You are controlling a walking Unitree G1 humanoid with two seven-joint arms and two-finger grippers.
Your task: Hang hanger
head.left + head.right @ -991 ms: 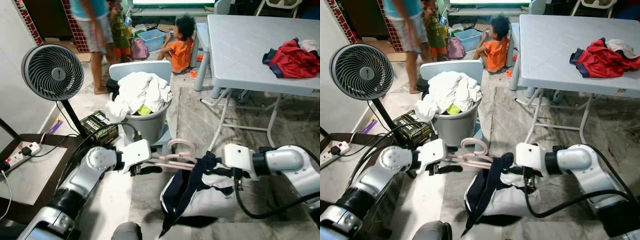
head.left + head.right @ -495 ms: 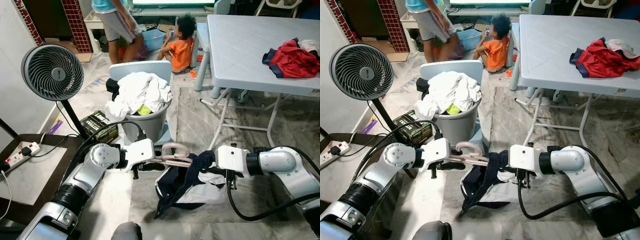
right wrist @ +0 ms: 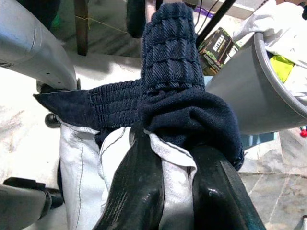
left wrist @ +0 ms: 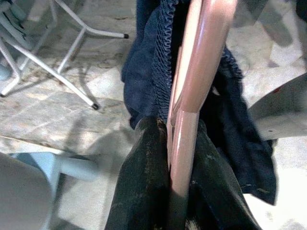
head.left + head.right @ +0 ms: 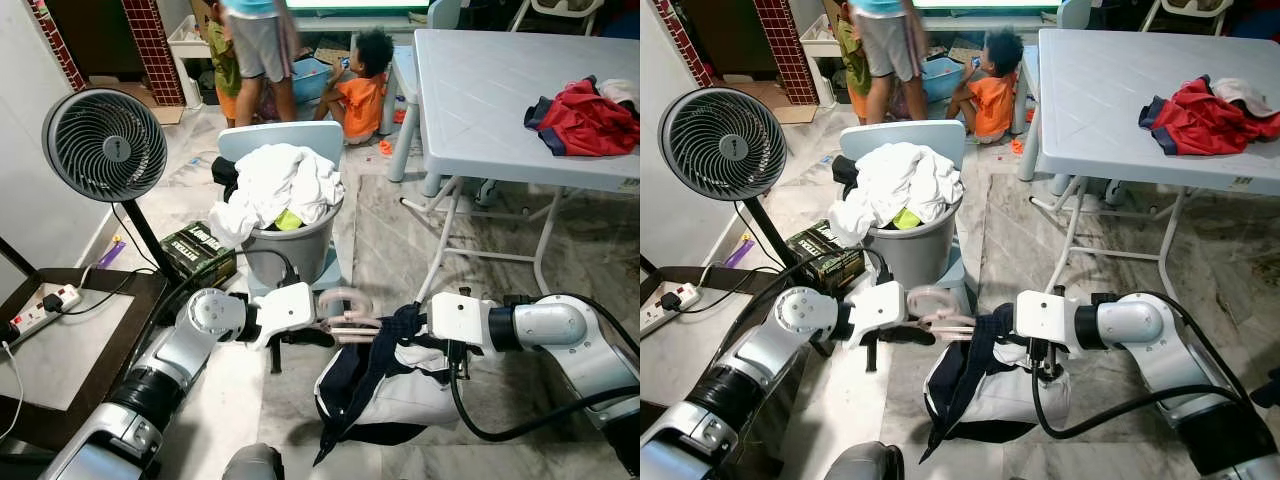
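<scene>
A pink hanger (image 5: 345, 312) hangs in the air between my two arms, low in front of me. My left gripper (image 5: 325, 325) is shut on its bar, and in the left wrist view the pink bar (image 4: 192, 96) runs straight out between the black fingers (image 4: 144, 191). A navy and white garment (image 5: 385, 385) droops from the hanger's far end toward the floor. My right gripper (image 5: 412, 330) is shut on the garment's ribbed navy waistband (image 3: 168, 62), with white fabric (image 3: 175, 191) pinched between its fingers.
A grey basket (image 5: 300, 245) heaped with white laundry stands just beyond the hanger. A fan (image 5: 105, 145) stands at the left, a white folding table (image 5: 480, 90) with red clothes (image 5: 585, 120) at the right. A dark side table (image 5: 60, 350) is at my left. People stand and sit at the back.
The hanger and garment have shifted slightly left and lower, and the garment hangs fuller toward the floor. The person at the back has moved right.
</scene>
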